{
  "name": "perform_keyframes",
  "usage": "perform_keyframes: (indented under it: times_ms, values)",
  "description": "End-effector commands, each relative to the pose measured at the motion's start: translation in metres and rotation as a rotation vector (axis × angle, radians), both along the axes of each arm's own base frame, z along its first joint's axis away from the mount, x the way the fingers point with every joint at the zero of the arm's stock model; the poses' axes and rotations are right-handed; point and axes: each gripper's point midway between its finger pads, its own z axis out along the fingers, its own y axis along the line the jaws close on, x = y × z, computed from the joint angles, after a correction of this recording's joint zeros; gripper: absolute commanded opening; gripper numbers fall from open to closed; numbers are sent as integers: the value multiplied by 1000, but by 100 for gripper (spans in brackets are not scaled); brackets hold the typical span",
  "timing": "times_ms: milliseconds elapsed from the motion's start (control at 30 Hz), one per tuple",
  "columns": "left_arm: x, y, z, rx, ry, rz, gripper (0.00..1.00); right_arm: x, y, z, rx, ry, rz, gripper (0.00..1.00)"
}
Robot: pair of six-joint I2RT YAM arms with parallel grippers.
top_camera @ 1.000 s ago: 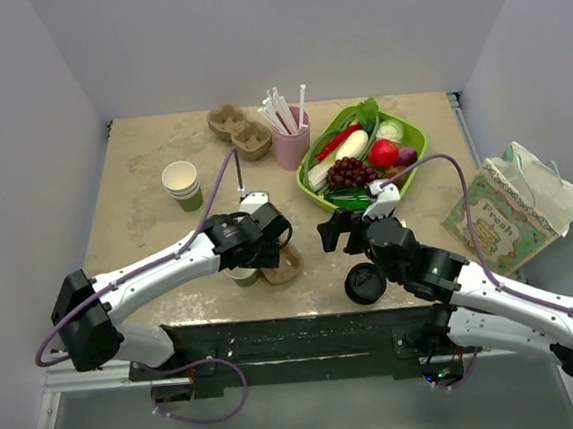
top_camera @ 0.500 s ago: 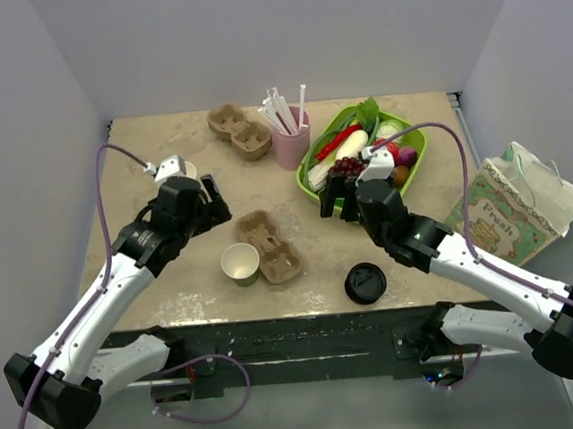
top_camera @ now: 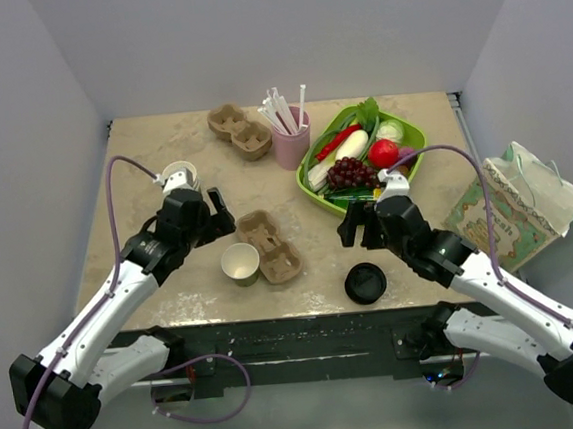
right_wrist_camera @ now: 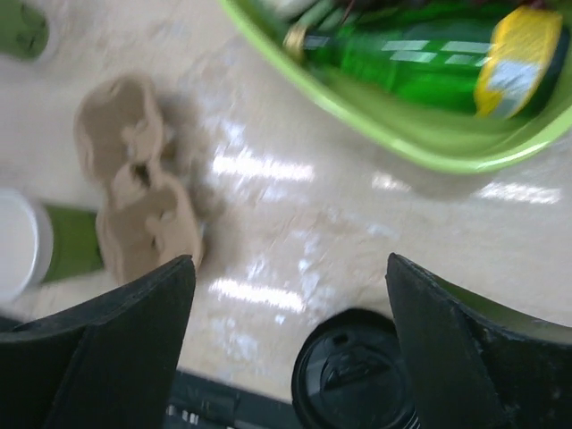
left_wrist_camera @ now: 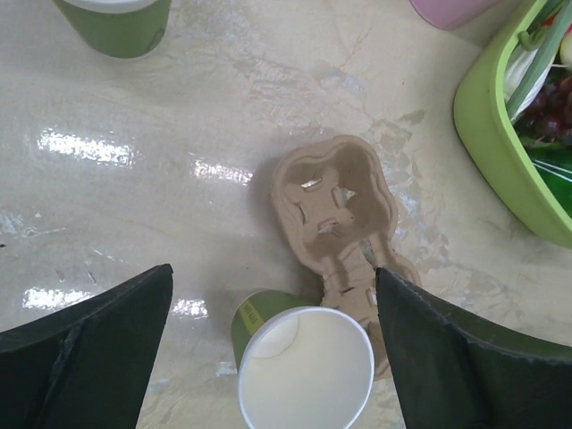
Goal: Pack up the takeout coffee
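Since the earlier frame the left gripper (top_camera: pixel 209 213) has pulled away a little to the left, and the right gripper (top_camera: pixel 356 230) has barely moved.

The takeout coffee cup (top_camera: pixel 241 264) stands upright near the front of the table. It has no lid and sits just left of the cup carrier (top_camera: pixel 269 246), outside its wells. The black lid (top_camera: pixel 365 283) lies well apart to the right, near the front edge, with the right gripper just beyond it. Both grippers are spread wide and hold nothing.

The likeliest trouble is the lidding. The cup looks empty and light, so a lid pressed on off-centre could tip it or shove it into the carrier, which could slide too. I cannot tell whether the black piece is one lid or several, so a grasp might lift more than one.

The left wrist view shows the cup's bare white inside and its side against the carrier's near well. Only the right wrist view, though blurred, shows the moulding on the lid's top. Only the overhead view shows the paper bag (top_camera: pixel 512 210) far right.
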Motion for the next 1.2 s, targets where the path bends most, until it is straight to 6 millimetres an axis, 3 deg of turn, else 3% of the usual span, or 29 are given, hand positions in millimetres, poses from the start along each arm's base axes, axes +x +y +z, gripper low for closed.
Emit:
perform_keyframes:
  times_ms: [0, 267, 567, 900, 1033, 1167]
  values:
    - [6, -10, 1, -34, -25, -37, 100, -48, 35, -27, 109, 170, 268, 82]
    - [4, -17, -8, -55, -28, -76, 100, -61, 32, -64, 8, 337, 293, 53]
    - [2, -19, -8, -65, -34, -95, 100, -73, 17, -81, -57, 453, 227, 49]
    - [3, -21, -13, -58, -17, -105, 100, -75, 25, -92, -42, 473, 179, 45]
    - [4, -18, -13, -51, -21, -88, 100, -76, 18, -98, -75, 498, 122, 40]
    - [4, -16, -14, -46, -28, -79, 100, -76, 23, -95, -55, 487, 121, 34]
